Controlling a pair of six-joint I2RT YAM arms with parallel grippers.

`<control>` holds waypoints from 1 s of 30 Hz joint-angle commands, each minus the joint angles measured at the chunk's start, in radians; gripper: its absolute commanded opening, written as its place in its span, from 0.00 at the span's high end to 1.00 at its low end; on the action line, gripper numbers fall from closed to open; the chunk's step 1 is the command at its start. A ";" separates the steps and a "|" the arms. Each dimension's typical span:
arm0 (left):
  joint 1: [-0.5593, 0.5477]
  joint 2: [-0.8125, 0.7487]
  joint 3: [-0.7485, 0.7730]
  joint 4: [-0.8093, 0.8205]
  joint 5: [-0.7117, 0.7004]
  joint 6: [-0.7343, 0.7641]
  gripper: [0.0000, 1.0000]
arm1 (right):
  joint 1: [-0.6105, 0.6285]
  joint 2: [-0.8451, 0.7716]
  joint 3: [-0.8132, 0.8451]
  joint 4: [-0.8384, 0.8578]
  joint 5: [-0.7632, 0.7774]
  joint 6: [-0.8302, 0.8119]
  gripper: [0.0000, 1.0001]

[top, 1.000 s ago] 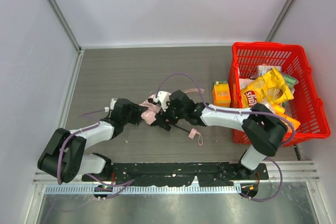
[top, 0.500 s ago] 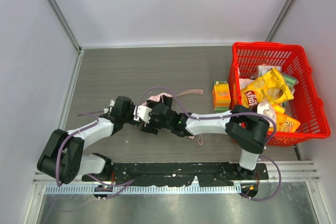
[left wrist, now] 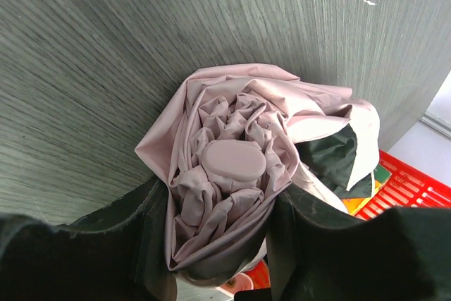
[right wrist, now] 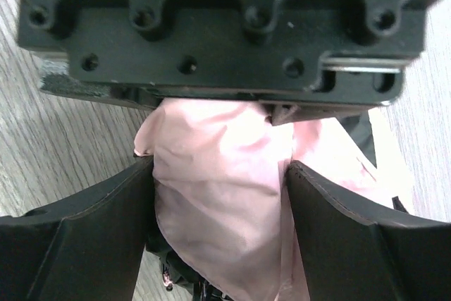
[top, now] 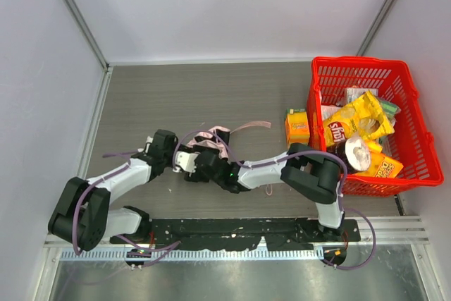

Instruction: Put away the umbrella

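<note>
The pale pink umbrella (top: 211, 134) lies folded on the grey table, mostly hidden under both grippers. Its narrow strap (top: 251, 125) curls out to the right. My left gripper (top: 171, 151) is shut on the umbrella's bunched end; in the left wrist view the crumpled fabric and its oval cap (left wrist: 232, 161) sit between the fingers (left wrist: 151, 244). My right gripper (top: 194, 165) is right against the left one, shut on the pink fabric (right wrist: 218, 195), which fills the gap between its fingers (right wrist: 331, 223). The left gripper's black body (right wrist: 218, 26) fills the top of the right wrist view.
A red basket (top: 394, 75) stands at the right edge, holding a yellow chip bag (top: 356, 123) and other packets. An orange box (top: 297, 126) stands on the table just left of it. Pale walls close in the back and sides.
My right gripper has slid left along the umbrella until it meets the left gripper, covering most of the pink fabric. The left gripper has barely moved.
</note>
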 commanded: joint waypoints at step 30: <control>0.018 -0.074 -0.034 -0.267 0.040 -0.048 1.00 | 0.032 -0.066 0.048 -0.148 0.086 0.485 0.15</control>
